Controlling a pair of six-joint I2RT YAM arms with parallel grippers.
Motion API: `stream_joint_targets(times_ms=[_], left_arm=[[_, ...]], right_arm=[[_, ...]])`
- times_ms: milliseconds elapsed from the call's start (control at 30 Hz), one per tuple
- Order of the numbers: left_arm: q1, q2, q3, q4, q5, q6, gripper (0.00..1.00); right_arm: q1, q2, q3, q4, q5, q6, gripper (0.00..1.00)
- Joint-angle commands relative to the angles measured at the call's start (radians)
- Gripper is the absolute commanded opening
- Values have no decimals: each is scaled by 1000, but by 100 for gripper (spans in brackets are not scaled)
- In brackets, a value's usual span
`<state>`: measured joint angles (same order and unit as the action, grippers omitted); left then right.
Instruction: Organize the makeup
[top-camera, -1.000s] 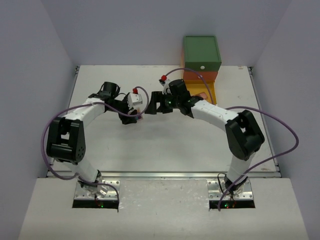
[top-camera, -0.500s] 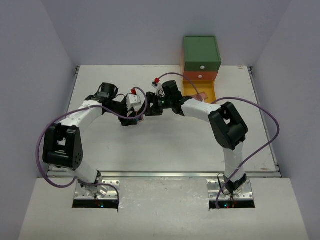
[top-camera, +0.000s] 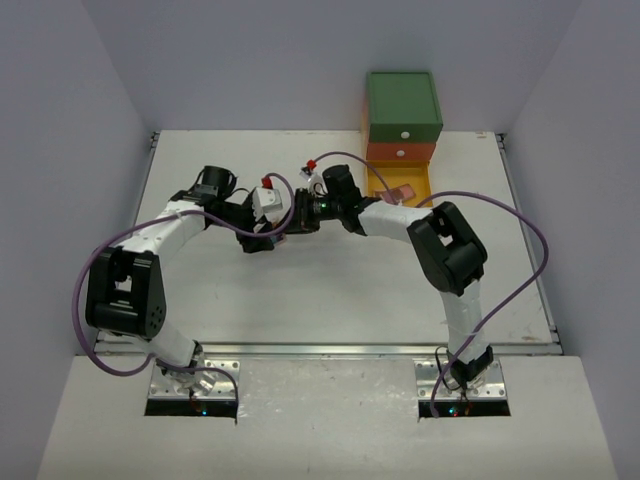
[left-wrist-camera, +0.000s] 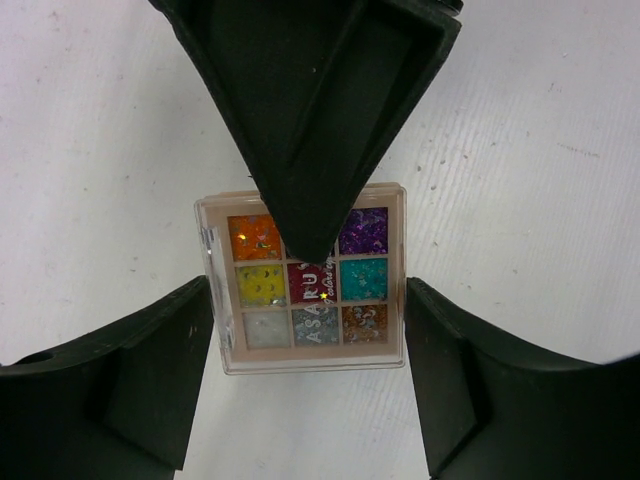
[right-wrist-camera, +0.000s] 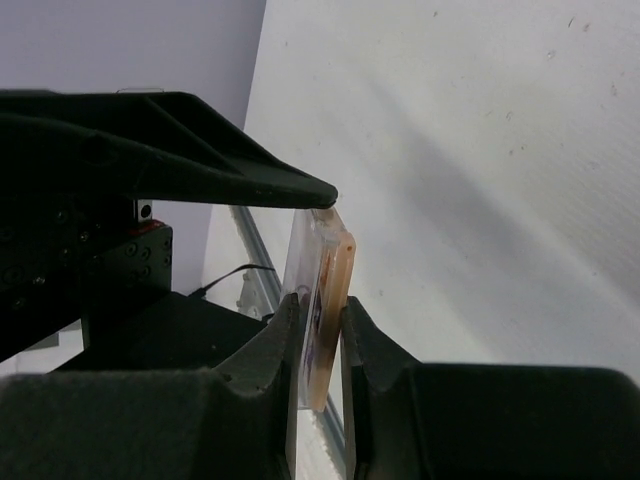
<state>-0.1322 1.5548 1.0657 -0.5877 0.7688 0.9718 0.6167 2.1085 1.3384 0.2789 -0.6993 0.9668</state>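
Since a second ago my right arm has folded in toward the left one. Its elbow now sits nearer the middle of the desk (top-camera: 330, 300), and my right end effector (right-wrist-camera: 320, 305), which then stood spread and apart from the left, has closed up.

Right end effector: pinching the palette (left-wrist-camera: 316, 300). The right wrist view shows the palette edge-on, with a finger pressed against each flat face.

Left end effector (left-wrist-camera: 307, 292): half spread, its two fingers lying against the palette's opposite side edges, so both end effectors grip the same palette. In the left wrist view one dark finger of the right end effector comes down from the top and covers the middle pan of the upper row.

Palette: square, pink-tan frame under a clear lid, nine coloured pans in three rows, among them orange, purple, yellow, red and teal. It is held off the desk between the two arms, left of the drawer chest (top-camera: 403, 105) and well apart from it.

Drawer chest: at the far edge, green on top, orange below. The yellow drawer (top-camera: 425, 185) is pulled open, and a small pinkish flat thing lies inside; I cannot tell what it is.
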Motion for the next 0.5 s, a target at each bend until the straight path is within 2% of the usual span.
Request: stream_joint_targets(times_ms=[0,33,67,167,233,333,467], left_arm=[[-9,-52,38,7,-4,-77,89],[-9,-69,39,12,-13,-114,99],[-9,-88,42,21,-32,-149,100],[-9,-125,55,29,-65,-217,100],[-9,-149,80,21,-124,-330,100],[-8,-160,115,-41,-184,-338,100],[-7,-187,72,-42,-230,-328,100]], right_arm=[[-5,-86,-30,42,-25,-77,0],[-13,-102,-39,28,-11,-95,0],[-30,-134,-54,17,-3,-106,0],[-99,-201,-85,-38,7,-145,0],[-151,-268,-89,-158,48,-254,0],[-246,-380,-114,-248,112,-352,0],[-352,-461,-138,-351,212,-441,0]])
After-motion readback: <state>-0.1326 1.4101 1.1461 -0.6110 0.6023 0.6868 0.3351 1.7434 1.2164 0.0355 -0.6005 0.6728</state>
